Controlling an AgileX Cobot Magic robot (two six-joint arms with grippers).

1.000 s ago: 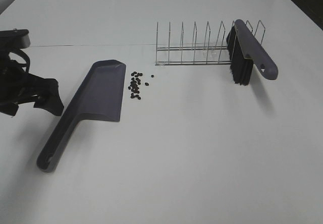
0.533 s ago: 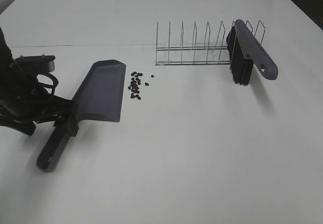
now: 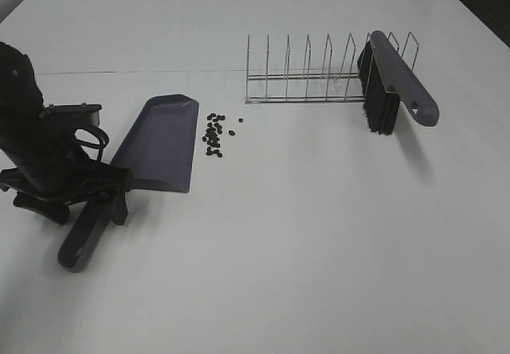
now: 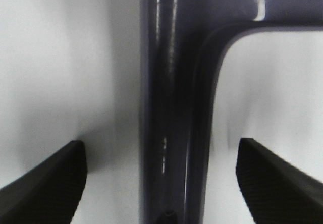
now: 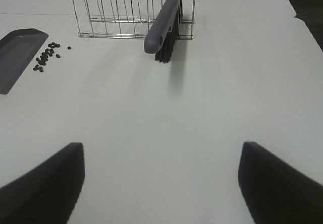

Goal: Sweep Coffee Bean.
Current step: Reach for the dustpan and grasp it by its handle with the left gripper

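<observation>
Left wrist cam: left gripper (image 4: pixel 161 183) jaws apart astride dustpan (image 4: pixel 171 82) handle, not clamped yet, prob to steady pan; head cam: coffee bean (image 3: pixel 213 137) pile just beside its mouth. Right gripper (image 5: pixel 160 183) wide apart, empty, brush (image 3: pixel 396 73) unpicked

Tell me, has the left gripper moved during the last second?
Yes. The left gripper moved right, toward the dustpan, which stayed put; its jaws now straddle the handle.

Wire rack (image 3: pixel 295 99) just beyond coffee bean (image 3: pixel 213 137), dustpan (image 3: pixel 159 143) alongside; near table (image 3: pixel 319 250) open.
</observation>
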